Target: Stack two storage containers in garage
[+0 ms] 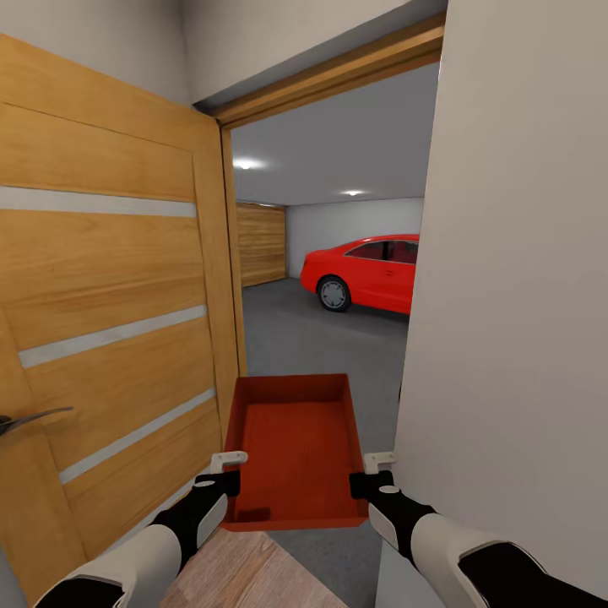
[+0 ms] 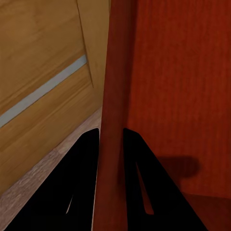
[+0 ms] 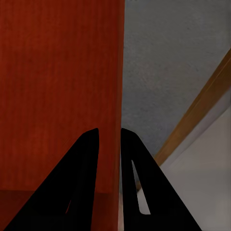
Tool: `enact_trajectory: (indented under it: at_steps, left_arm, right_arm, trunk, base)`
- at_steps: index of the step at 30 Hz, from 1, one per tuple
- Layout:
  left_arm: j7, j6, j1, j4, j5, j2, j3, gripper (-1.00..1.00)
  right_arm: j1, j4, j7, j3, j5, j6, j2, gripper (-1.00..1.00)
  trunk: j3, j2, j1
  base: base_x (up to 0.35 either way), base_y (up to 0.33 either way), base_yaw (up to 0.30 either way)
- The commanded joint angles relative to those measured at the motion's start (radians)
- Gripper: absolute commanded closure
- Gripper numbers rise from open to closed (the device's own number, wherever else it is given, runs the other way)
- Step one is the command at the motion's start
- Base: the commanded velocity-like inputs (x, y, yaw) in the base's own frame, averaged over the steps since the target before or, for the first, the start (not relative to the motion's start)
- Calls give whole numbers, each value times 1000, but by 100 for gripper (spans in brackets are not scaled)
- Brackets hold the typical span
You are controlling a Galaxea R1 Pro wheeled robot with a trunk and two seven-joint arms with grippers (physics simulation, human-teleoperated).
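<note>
Storage container point(image 1: 297, 447) clamped between left gripper point(image 1: 226, 473) and right gripper point(image 1: 376, 475), each pinching a side wall; long axis aimed through doorway onto garage floor point(image 1: 304, 338).

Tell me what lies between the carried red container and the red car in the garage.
In the head view, only bare dark grey floor stretches from the storage container, held by both grippers, through the open doorway to the red car.

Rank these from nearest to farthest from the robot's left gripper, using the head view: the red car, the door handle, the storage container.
1. Storage container: clamped by the left gripper on its side wall.
2. Door handle: lower left, on the wooden door.
3. Red car: deep inside the garage, ahead to the right.
</note>
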Motion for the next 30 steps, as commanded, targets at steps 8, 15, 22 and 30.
enact_trajectory:
  at_steps: [8, 15, 22, 30]
  left_arm:
    - [25, 6, 0, 0, 22, 27, -2, 100]
    - [25, 6, 0, 0, 22, 27, -2, 100]
    - [25, 7, 0, 0, 22, 27, -2, 100]
    - [25, 14, 0, -2, 23, 27, -2, 100]
  right_arm:
    - [-1, -3, -3, -47, 29, -3, -12, 100]
    - [-1, -3, -3, -47, 29, -2, -14, 100]
    - [-1, -3, -3, -46, 29, -2, -6, 100]
    - [-1, -3, -3, -47, 29, -3, -5, 100]
  trunk:
    - [0, -1, 0]
    - [0, -1, 0]
    - [0, -1, 0]
    - [0, -1, 0]
  base:
    - [0, 0, 0]
    - [0, 0, 0]
    - [1, 1, 0]
    - [162, 201, 0]
